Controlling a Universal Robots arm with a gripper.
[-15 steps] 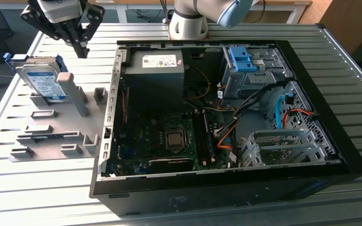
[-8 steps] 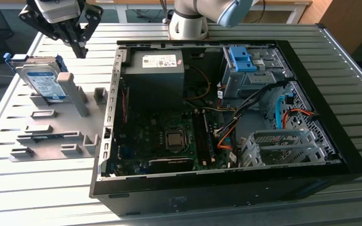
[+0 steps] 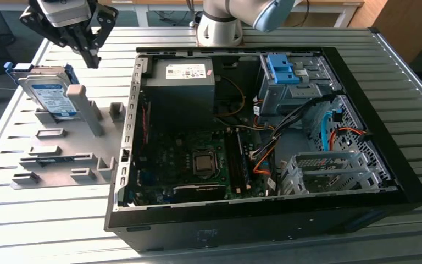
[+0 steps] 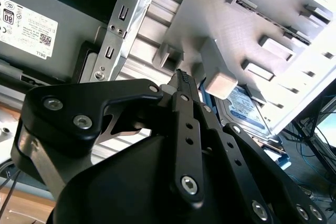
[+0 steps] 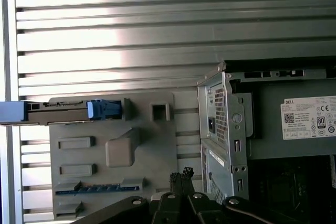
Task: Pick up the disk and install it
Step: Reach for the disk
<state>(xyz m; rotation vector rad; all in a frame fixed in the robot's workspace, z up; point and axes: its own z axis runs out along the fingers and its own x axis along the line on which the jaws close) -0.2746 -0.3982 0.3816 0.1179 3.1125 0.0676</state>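
Black-fingered gripper (image 4: 181, 80) hangs over a grey plastic fixture plate (image 3: 64, 165), its fingertips pressed together and pinching nothing. Near it, the flat silver-grey metal disk (image 3: 50, 94), white-and-blue-labelled with blue plastic rails, stands on edge in that plate, apart from the open black computer case (image 3: 270, 225) on the slatted metal table (image 3: 42, 231).

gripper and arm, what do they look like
The gripper has black bar-linkage fingers pinned with silver bolts, under a pale grey body. The arm is silver-grey and tubular, with a light blue joint cap.
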